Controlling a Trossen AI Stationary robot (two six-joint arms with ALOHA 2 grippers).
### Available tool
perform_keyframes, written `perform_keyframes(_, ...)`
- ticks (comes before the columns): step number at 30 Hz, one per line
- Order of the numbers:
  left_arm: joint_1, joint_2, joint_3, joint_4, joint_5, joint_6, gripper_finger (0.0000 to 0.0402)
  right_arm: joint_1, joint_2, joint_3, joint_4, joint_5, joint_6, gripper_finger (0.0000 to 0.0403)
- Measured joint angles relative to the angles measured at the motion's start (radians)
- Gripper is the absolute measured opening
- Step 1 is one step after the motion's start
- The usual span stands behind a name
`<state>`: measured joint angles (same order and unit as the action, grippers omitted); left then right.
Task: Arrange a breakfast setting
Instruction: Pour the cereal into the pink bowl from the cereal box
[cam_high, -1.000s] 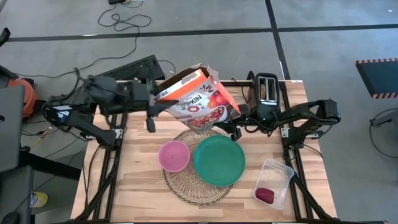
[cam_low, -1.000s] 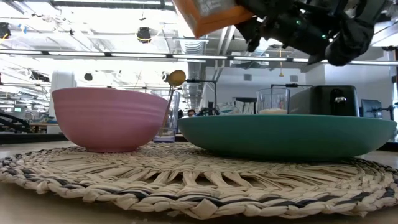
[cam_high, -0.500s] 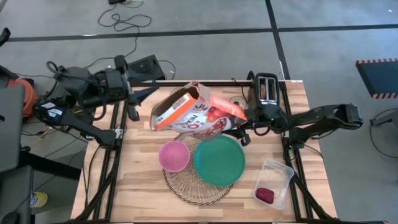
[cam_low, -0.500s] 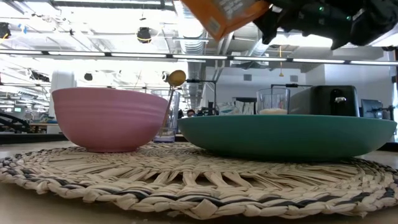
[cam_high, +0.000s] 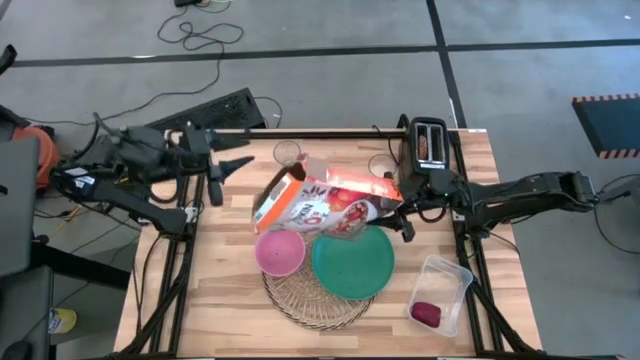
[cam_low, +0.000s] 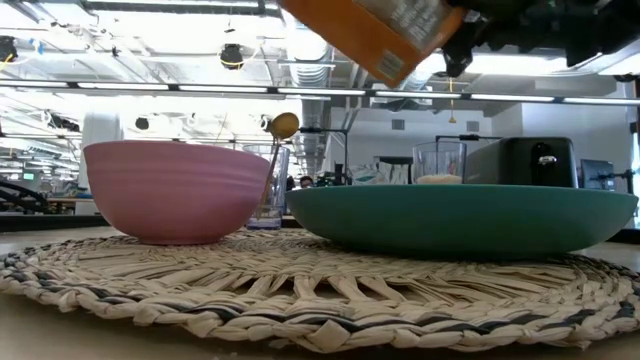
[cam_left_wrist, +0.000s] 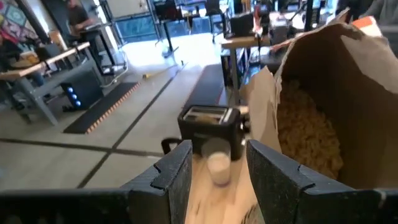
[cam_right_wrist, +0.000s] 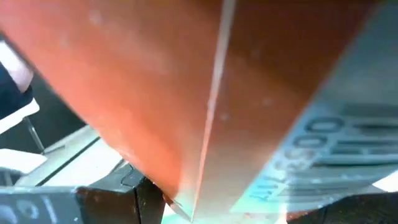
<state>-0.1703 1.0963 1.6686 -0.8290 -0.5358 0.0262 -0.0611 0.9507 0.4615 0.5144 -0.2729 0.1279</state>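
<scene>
High view: bowl (cam_high: 279, 250) and plate (cam_high: 352, 260) sit on the mat (cam_high: 300, 296), both empty, while right gripper (cam_high: 397, 212) grasps tilted cereal box (cam_high: 320, 205); left gripper (cam_high: 232, 165) released.

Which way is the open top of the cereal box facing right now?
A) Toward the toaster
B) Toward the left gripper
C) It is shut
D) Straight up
B. The right gripper holds the cereal box tilted, its open mouth facing the left gripper.

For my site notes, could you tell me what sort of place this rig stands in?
Probably a large open robotics lab or workshop: bare grey floor with loose cables, ceiling strip lights, and rows of desks beyond the wooden table.
</scene>
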Motion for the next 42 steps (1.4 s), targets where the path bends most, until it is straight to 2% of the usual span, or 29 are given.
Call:
perform_keyframes(6, -0.056, -0.160, -0.253, 0.133, -0.077, -0.079, 0.0142, 0.051, -0.063, 0.000, -0.111, 0.057, 0.006, 0.0263)
perform_keyframes(10, -0.092, -0.268, -0.428, 0.243, -0.082, -0.126, 0.0142, 0.091, -0.076, 0.000, -0.154, 0.082, 0.009, 0.0263)
perform_keyframes(17, -0.143, -0.351, -0.609, 0.303, -0.082, -0.194, 0.0142, 0.147, -0.076, 0.000, -0.247, 0.137, 0.048, 0.0263)
perform_keyframes(23, -0.178, -0.365, -0.646, 0.298, -0.119, -0.231, 0.0142, 0.196, -0.109, 0.000, -0.370, 0.233, 0.068, 0.0263)
perform_keyframes(31, -0.204, -0.364, -0.647, 0.302, -0.133, -0.231, 0.0142, 0.238, -0.155, -0.001, -0.515, 0.293, 0.125, 0.0262)
perform_keyframes(42, -0.206, -0.363, -0.648, 0.305, -0.134, -0.234, 0.0142, 0.284, -0.153, -0.001, -0.522, 0.339, 0.137, 0.0260)
